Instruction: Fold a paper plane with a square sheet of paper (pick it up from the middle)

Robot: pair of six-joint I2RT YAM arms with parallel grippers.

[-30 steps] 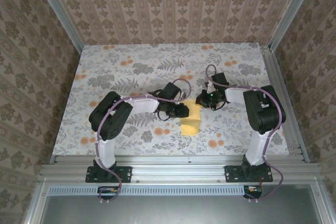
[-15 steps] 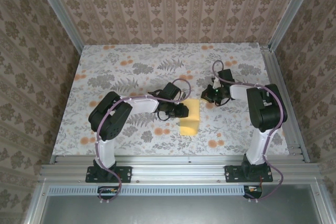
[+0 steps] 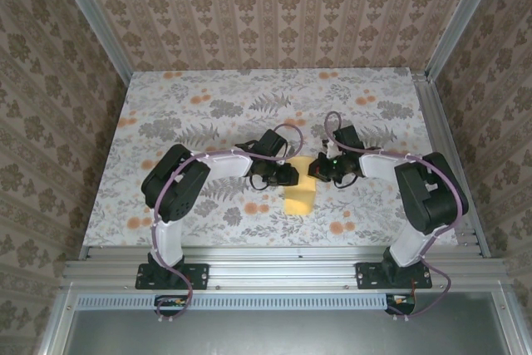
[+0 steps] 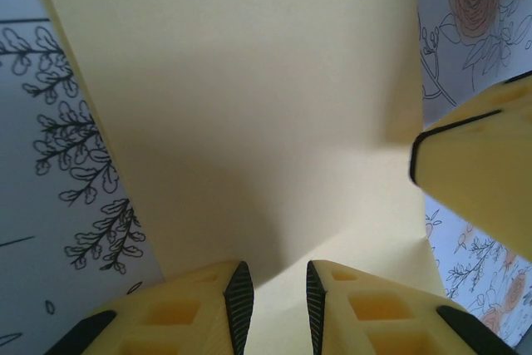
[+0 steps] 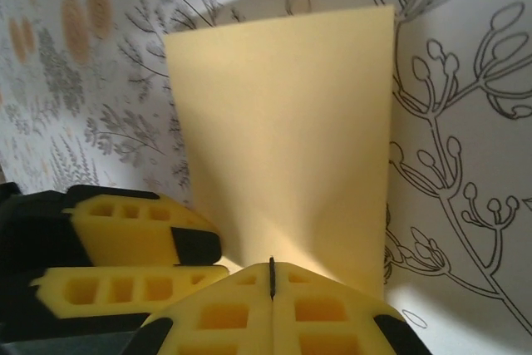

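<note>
Paper comes first: the square sheet of paper (image 3: 301, 190), folded into a narrow pale-yellow strip, lies on the flowered surface (image 3: 166, 114) at the centre of the top view, between the two arms. The left fingers (image 4: 241, 301) stand slightly parted at the frame's bottom edge, with paper showing in their gap. The right fingers (image 5: 271, 276) are clenched together, their tips at the sheet's near edge.

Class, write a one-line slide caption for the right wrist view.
Shut right end effector at the near edge of the pale-yellow paper on flowered cloth.
</note>
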